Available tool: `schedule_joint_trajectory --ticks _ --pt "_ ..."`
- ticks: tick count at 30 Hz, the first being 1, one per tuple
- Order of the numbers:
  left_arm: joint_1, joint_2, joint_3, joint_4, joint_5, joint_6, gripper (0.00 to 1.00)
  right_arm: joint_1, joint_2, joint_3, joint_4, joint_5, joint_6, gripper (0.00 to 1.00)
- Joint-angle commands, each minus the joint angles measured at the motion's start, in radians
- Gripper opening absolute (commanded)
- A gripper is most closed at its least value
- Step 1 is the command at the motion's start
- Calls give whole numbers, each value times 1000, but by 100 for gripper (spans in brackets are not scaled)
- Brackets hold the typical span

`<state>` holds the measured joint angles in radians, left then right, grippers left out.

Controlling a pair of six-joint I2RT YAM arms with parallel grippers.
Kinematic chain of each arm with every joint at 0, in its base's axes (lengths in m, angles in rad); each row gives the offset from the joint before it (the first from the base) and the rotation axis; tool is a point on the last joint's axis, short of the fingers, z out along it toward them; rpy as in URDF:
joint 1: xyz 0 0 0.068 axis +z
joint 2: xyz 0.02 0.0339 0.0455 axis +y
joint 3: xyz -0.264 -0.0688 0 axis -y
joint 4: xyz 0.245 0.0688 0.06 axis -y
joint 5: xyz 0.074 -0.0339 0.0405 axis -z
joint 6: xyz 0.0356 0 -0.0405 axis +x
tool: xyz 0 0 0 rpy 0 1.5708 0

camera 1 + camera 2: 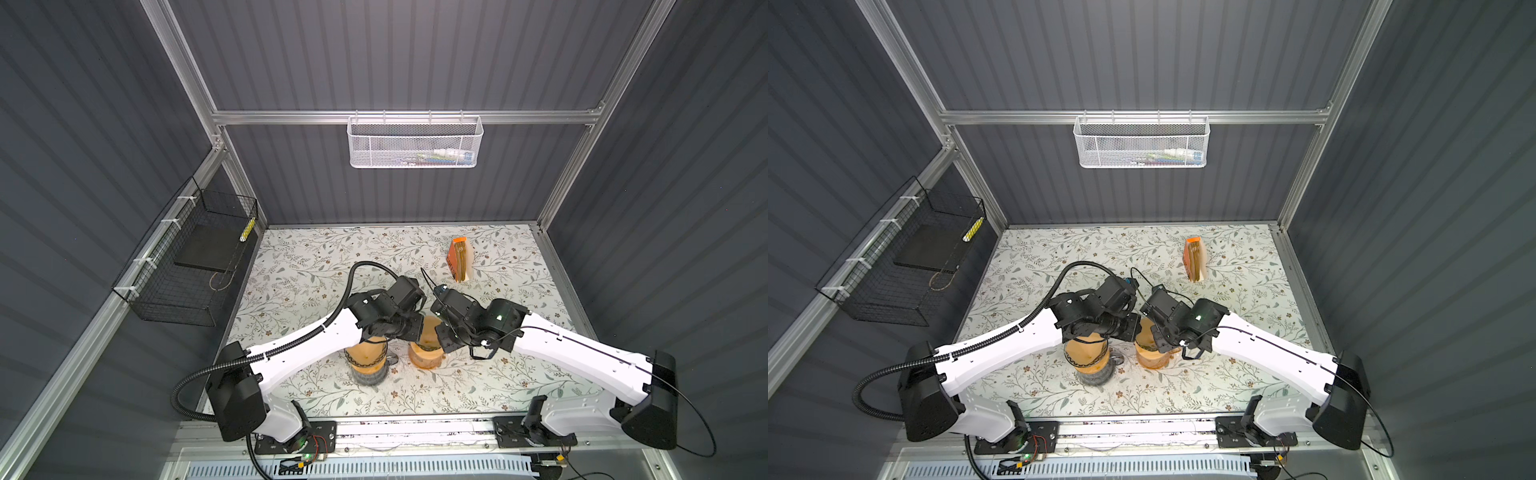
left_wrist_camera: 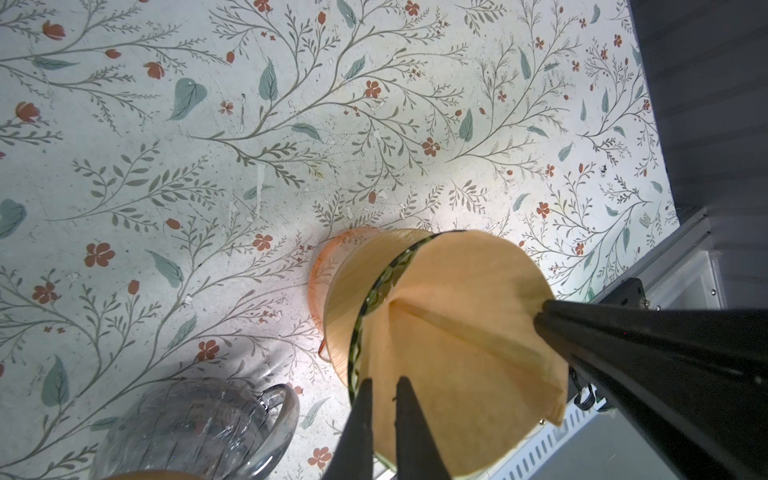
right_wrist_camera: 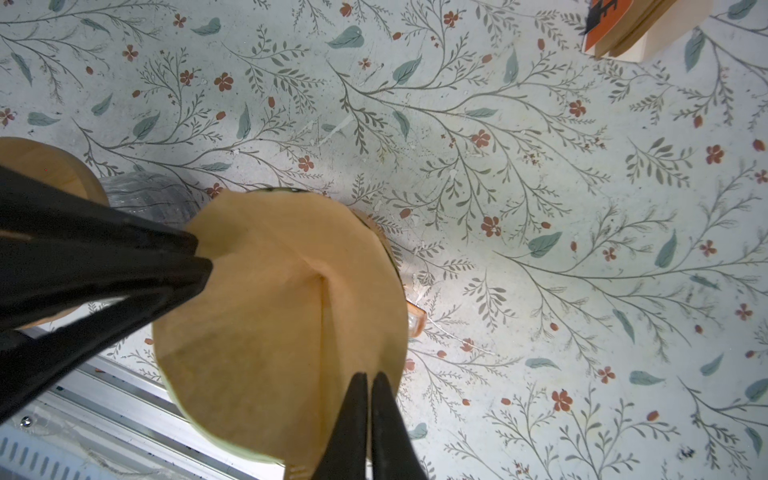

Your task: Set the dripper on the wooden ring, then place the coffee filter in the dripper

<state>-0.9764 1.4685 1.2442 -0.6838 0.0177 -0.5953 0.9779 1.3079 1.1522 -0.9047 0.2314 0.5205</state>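
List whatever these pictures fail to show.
Inside of the wood-collared dripper: both wrist views, covered by the brown paper cone filter.
Contents of the white mesh basket: both top views, blurred behind the mesh.
Print on the orange filter box: right wrist view, cut off by the edge; top views, too small.

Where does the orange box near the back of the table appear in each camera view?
Both top views: the orange box sits near the table's back edge, right of centre.
Left wrist: not in it.
Right wrist: cut off at the picture's upper right corner.
Shared landmark: the glass carafe, which shows in all four.
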Motion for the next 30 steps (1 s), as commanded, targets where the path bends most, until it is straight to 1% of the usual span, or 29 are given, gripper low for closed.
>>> schedule_joint_trajectory --ticks 1,30 --pt "-5 12 18 -13 -2 19 14 -4 17 -14 6 -7 7 10" --pt "-5 52 63 -62 -32 45 14 -4 65 5 0 5 -12 9"
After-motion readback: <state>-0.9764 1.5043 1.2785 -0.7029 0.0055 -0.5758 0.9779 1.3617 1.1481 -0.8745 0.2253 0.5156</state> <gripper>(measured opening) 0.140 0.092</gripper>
